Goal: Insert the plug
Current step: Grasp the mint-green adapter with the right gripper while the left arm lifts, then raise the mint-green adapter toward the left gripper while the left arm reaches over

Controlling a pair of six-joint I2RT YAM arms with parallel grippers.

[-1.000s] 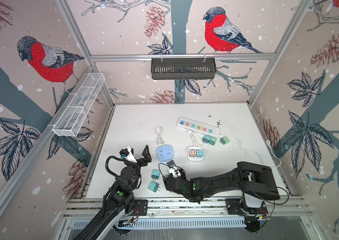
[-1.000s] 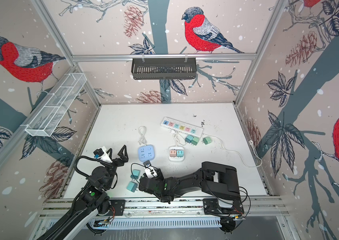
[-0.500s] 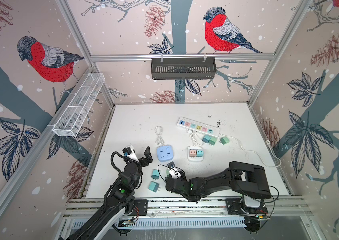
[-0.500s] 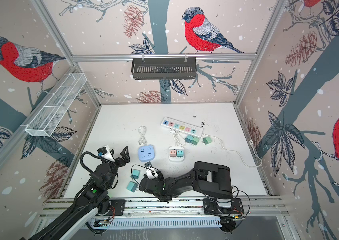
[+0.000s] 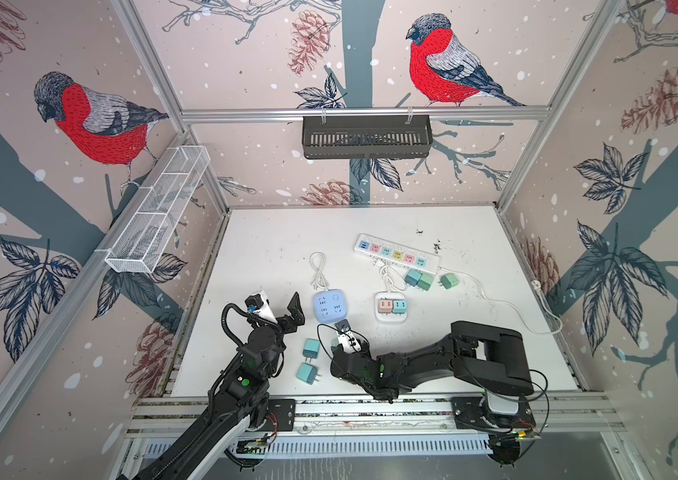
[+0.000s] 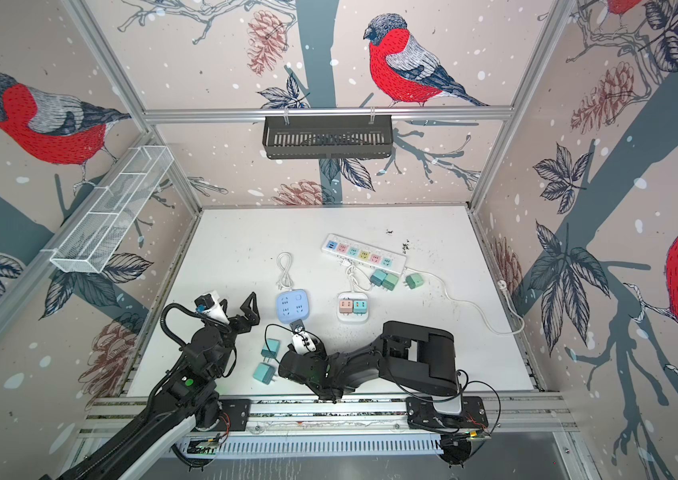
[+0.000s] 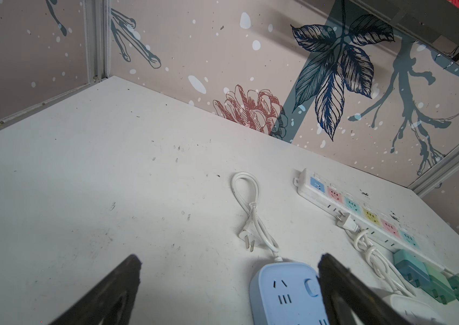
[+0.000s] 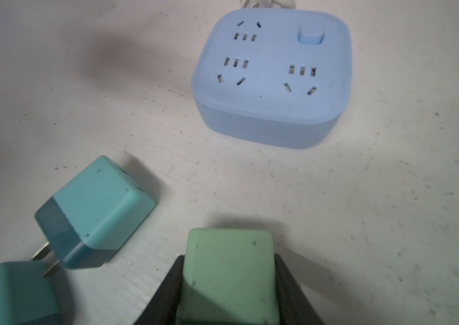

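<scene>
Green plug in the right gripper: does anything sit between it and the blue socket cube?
Nothing visible does. In the right wrist view, only bare table lies between the green plug, clamped in the right gripper, and the blue socket cube. The teal plugs lie off to one side.

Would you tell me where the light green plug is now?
In the right wrist view, the light green plug sits clamped in the right gripper, just short of the blue socket box; two teal plugs lie beside it.

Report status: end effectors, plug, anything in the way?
Right end effector shut on green plug. Left end effector open, empty. Blue socket block ahead, nothing between.
</scene>
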